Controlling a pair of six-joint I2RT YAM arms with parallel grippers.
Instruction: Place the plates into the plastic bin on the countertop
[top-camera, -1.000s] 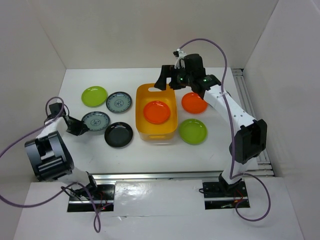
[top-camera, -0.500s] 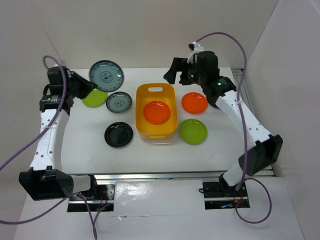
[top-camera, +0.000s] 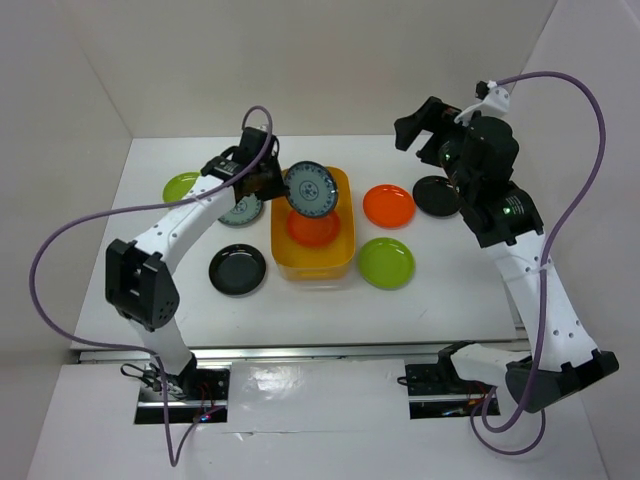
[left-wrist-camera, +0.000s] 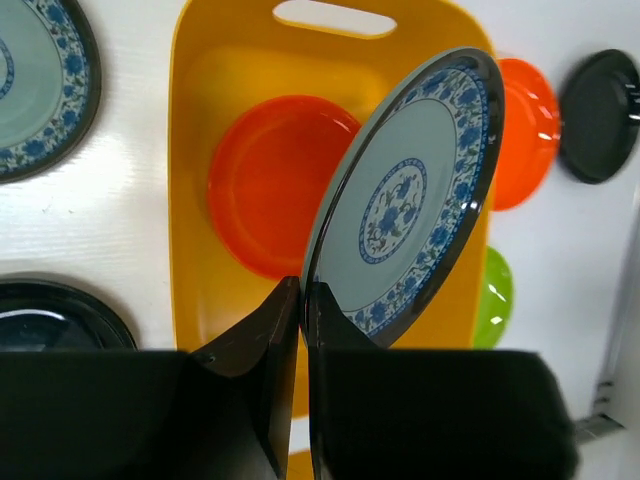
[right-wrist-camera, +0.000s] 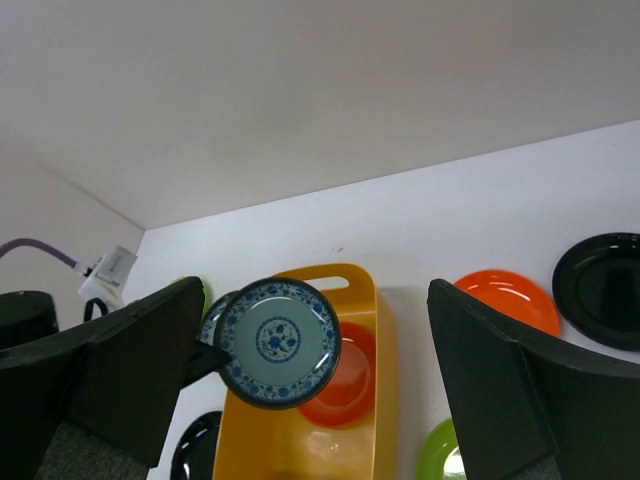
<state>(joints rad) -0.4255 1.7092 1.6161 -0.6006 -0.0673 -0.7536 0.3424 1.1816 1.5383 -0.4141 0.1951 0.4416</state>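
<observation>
White walls (top-camera: 90, 80) close round a plain white worktop (top-camera: 150, 290), and near its middle stands the yellow-orange plastic bin (top-camera: 343, 262), its handle slot at the far end. One orange plate (top-camera: 313, 229) lies flat inside it. My left claw (left-wrist-camera: 302, 292) is pinched tight on the rim of a grey-blue patterned plate (left-wrist-camera: 410, 200). I hold that plate tilted up on edge in the air over the bin, above the orange plate. My right claw (top-camera: 418, 138) hangs high over the far right of the worktop, its jaws spread wide with nothing between them. To the right of the bin, a second orange plate (top-camera: 388, 205) lies just beside its far half and a lime green plate (top-camera: 386, 262) just beside its near half. A black plate (top-camera: 436, 196) sits further right, next to the second orange plate. To the left, the other patterned plate (top-camera: 243, 210) lies close to the bin, partly hidden under my left arm (top-camera: 180, 225). The other lime green plate (top-camera: 180, 186) is further left, and the other black plate (top-camera: 238, 269) lies nearer to me, beside the bin.
</observation>
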